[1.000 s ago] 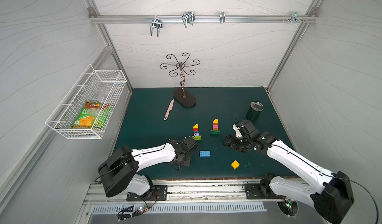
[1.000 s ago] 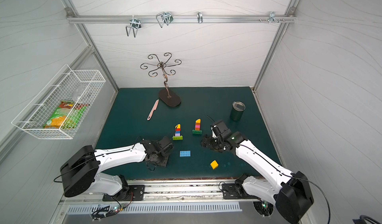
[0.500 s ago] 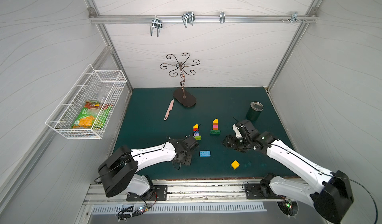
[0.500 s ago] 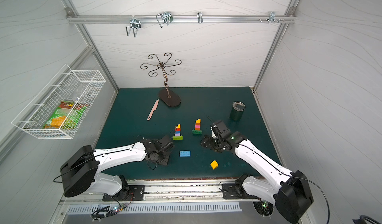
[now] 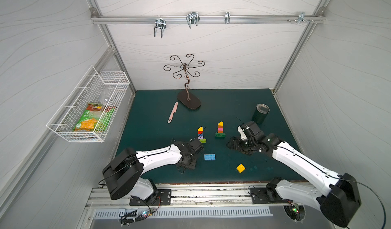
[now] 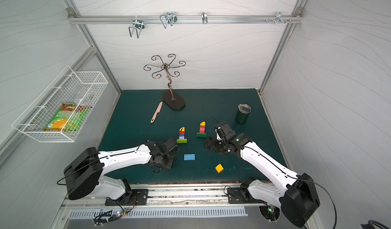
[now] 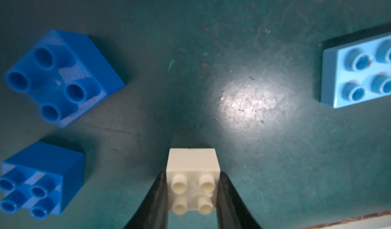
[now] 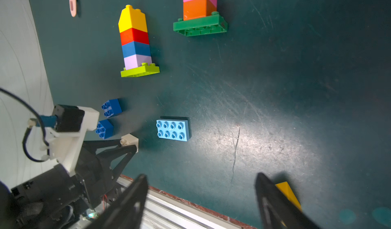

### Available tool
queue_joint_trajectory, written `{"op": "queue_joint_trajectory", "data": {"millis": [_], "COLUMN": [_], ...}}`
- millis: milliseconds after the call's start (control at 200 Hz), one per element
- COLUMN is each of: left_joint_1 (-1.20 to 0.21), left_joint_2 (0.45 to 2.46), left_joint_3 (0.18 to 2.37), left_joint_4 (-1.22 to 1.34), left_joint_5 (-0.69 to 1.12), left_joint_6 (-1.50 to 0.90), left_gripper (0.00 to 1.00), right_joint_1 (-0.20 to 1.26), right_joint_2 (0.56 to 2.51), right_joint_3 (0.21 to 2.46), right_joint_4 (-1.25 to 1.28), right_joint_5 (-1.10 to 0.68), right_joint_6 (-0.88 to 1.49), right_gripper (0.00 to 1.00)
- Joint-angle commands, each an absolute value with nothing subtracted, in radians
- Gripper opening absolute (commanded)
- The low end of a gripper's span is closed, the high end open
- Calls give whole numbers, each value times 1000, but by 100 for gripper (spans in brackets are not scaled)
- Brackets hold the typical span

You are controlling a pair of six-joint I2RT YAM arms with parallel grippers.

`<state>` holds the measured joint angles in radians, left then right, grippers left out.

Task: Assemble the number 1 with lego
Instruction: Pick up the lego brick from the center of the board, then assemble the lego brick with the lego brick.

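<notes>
In both top views lime-base tower (image 5: 201,133) and green-base tower (image 5: 220,129) stand mid table (image 5: 148,137), light-blue brick (image 5: 209,157) and yellow brick (image 5: 240,168) loose nearer front; left wrist: left tool (image 7: 192,175) pinches white brick (image 7: 191,162) beside a blue brick (image 7: 40,179); right wrist: right tool (image 8: 201,176) spread over table.

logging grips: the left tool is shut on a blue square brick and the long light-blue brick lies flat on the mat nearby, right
Wrong colour: the left tool is shut on a white square brick, not blue, as the left wrist view shows. The long light-blue brick does lie flat on the mat nearby.
</notes>
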<state>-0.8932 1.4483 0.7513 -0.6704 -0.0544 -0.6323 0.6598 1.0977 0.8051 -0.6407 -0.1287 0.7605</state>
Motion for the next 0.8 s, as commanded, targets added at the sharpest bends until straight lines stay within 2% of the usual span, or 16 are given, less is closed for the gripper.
{"op": "queue_joint_trajectory", "data": {"millis": [0, 250, 465, 795], "left_joint_1": [-897, -897, -906, -963], "left_joint_2": [1469, 1477, 1518, 1723], "left_joint_3": [826, 995, 1126, 1301], "left_joint_4": [-721, -862, -850, -799], "left_joint_5": [-44, -32, 3, -28], "left_joint_6": [-643, -796, -933, -988], "left_gripper": [23, 2, 0, 0], "right_joint_1": [664, 656, 647, 580], "right_joint_2": [1100, 1087, 1086, 1036], "right_joint_3": [833, 815, 809, 791], "right_joint_4": [-695, -739, -765, -847], "right_joint_5": [-79, -9, 16, 58], "right_joint_6": [756, 767, 770, 752], "right_gripper": [99, 99, 99, 99]}}
